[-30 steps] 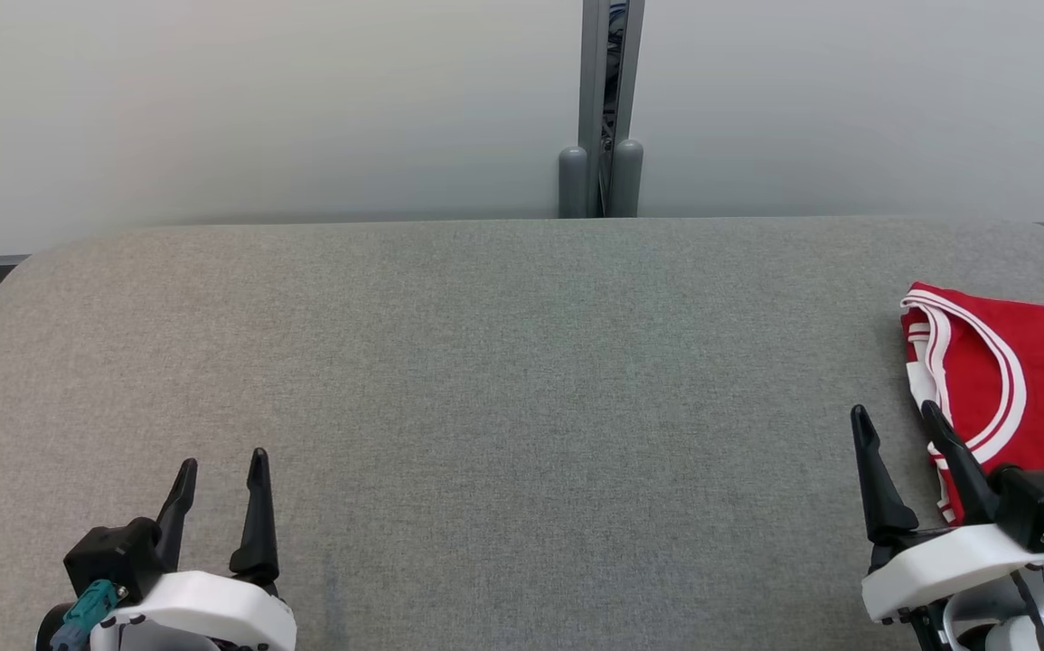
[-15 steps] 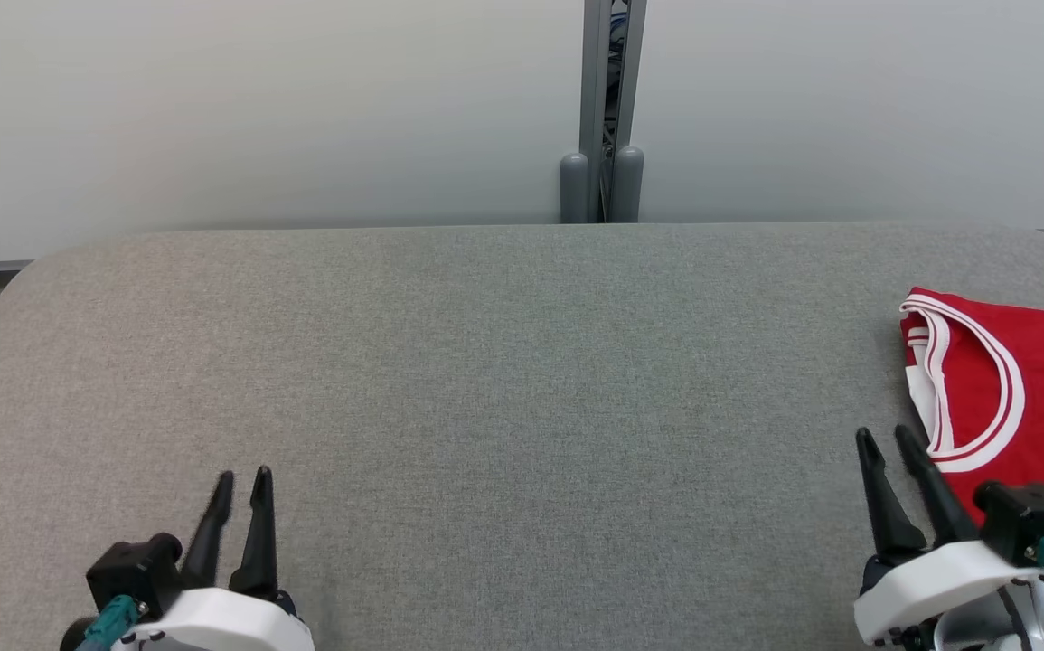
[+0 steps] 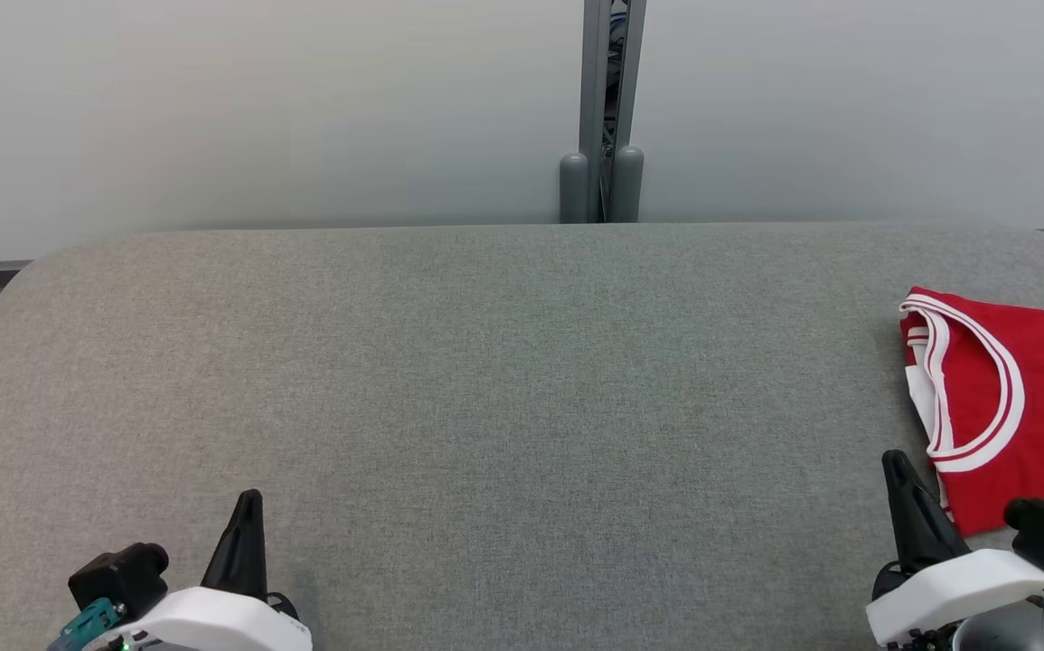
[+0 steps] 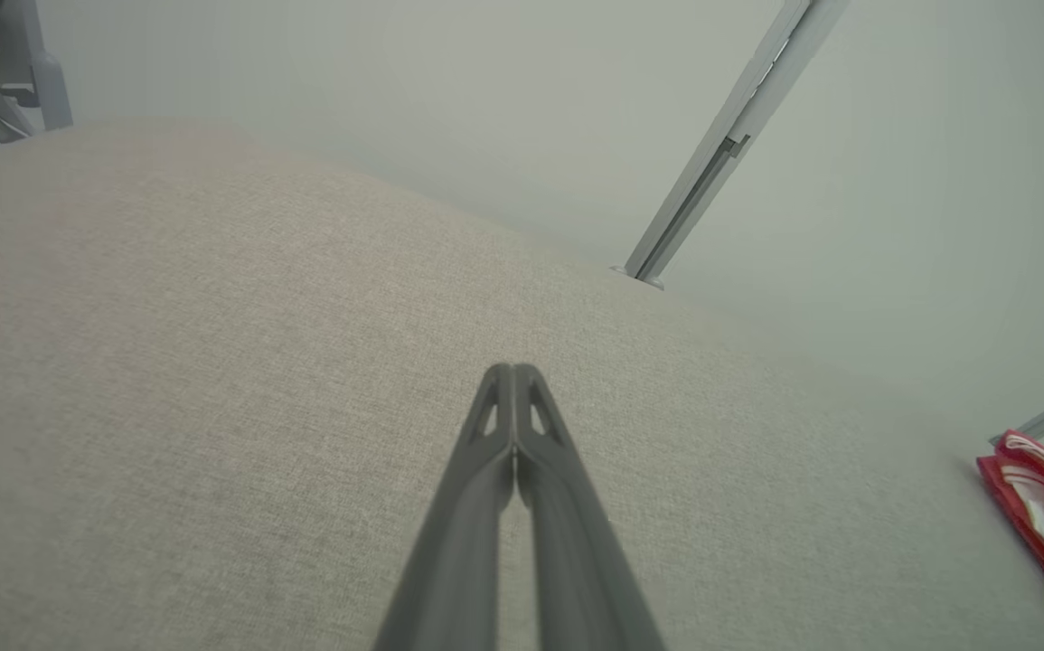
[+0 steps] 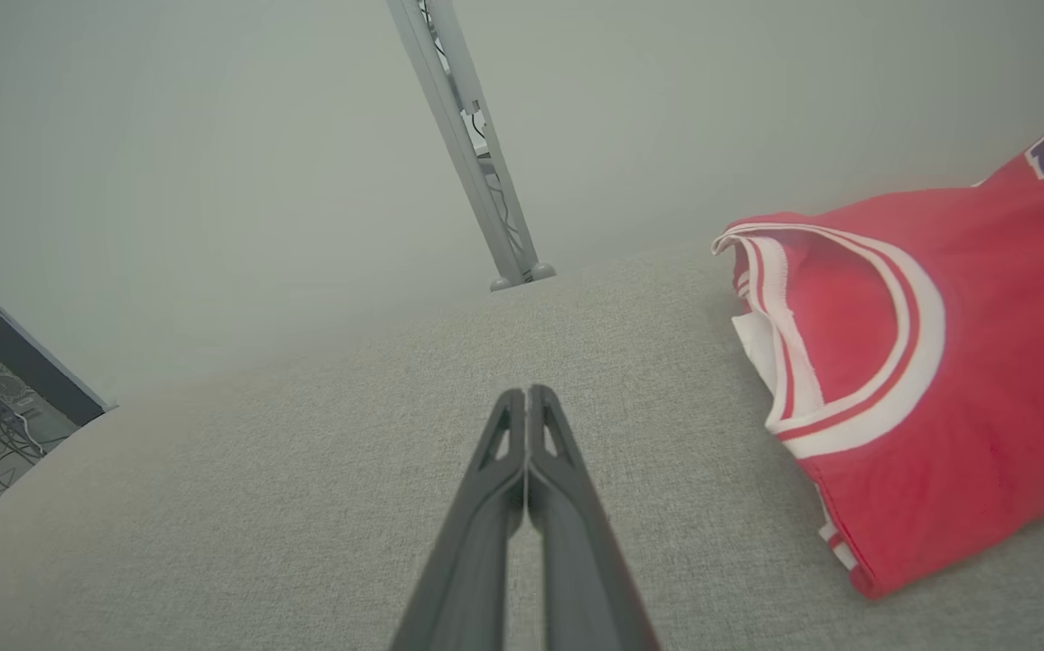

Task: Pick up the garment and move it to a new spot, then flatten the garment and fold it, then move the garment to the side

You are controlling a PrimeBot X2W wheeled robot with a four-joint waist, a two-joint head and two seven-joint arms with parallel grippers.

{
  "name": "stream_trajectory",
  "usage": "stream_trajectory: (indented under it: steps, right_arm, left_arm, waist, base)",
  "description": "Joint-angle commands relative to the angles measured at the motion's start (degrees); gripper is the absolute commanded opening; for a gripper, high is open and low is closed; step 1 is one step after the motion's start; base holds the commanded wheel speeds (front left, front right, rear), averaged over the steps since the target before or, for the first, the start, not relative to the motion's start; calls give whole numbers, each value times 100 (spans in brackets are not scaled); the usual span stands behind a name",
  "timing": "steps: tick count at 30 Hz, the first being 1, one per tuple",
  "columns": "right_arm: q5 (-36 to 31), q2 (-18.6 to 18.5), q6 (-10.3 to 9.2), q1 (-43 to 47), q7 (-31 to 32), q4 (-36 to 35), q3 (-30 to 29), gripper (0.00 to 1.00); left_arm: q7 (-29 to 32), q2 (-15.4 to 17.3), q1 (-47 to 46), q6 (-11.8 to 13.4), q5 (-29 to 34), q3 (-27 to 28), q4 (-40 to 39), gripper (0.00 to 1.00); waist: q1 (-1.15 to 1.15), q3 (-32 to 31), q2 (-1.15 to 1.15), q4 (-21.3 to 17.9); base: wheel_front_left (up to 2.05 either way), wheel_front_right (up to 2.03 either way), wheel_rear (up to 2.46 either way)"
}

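Red jersey (image 3: 1014, 398) with white trim is sitting folded at the far right of the grey fabric worktop (image 3: 485, 380), and it runs out past the right edge of the head view. It's lying free, not gripped by anything.

Right jaws are pinched fully shut on nothing, low at the bottom right. They're just beside the jersey's near left corner but not touching it. In the right wrist view there's bare worktop between the closed tips and the jersey (image 5: 928, 389), which lies off to their right. There's a bit of dark lettering on it at the top right corner of that view.

Left jaws are shut too, empty, down at the bottom left and well apart from the jersey. In the left wrist view the jersey (image 4: 1041, 506) is a red-and-white sliver at the far right edge.

A grey post (image 3: 601, 108) stands behind the worktop's back edge against a pale wall (image 3: 214, 108).
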Motion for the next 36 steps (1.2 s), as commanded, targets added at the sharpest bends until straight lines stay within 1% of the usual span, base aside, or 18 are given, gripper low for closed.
stream_trajectory:
  steps: [1, 19, 36]
  right_arm:
    - [269, -46, 0, -179, 47, -69, -52, 0]
    - [1811, -64, 0, -300, 329, 2, -219, 0]
    - [3087, -79, 0, -407, 571, 67, -365, 0]
  left_arm:
    - [46, 12, -205, -72, -170, 134, -53, 0]
    - [391, -257, -366, -485, -1209, 633, 76, 0]
    - [682, -486, -483, -825, -2065, 1051, 141, 0]
  waist:
    - [0, 1, 0, 0]
    - [0, 6, 0, -5]
    - [0, 12, 0, -9]
  base:
    - [0, 0, 0]
    - [0, 0, 0]
    - [0, 0, 0]
